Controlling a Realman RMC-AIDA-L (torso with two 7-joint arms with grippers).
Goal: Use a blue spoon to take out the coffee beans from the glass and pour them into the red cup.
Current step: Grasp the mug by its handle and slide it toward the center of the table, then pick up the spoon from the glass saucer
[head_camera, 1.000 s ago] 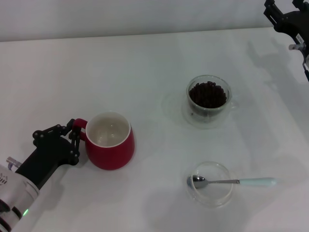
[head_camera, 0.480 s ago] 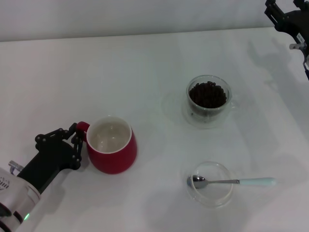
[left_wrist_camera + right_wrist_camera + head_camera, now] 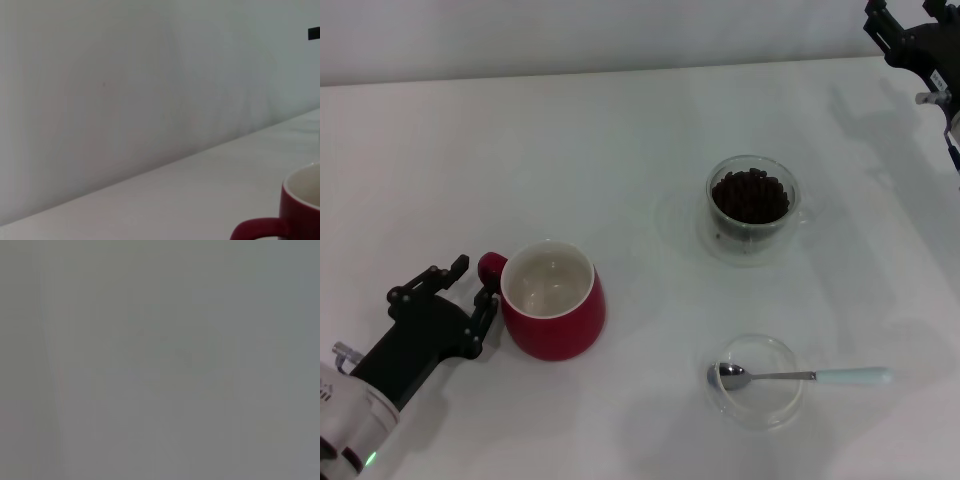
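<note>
Now we see the blue spoon (image 3: 805, 376) lying untouched, bowl in the shallow glass dish (image 3: 757, 381), pale handle pointing straight away from the red cup (image 3: 554, 297). Our left gripper (image 3: 472, 295), fingers spread and grasping nothing, sits beside the cup's handle. We judge our right gripper (image 3: 910, 40), parked beyond the glass (image 3: 751, 198) of coffee beans (image 3: 750, 196), better placed; its fingers are wide open.

The cup (image 3: 552, 299) stands left on the table (image 3: 620, 140). Right and farther back, the glass (image 3: 751, 200) holds beans (image 3: 750, 196). Nearer, the spoon (image 3: 800, 376) lies across a dish (image 3: 756, 381).
</note>
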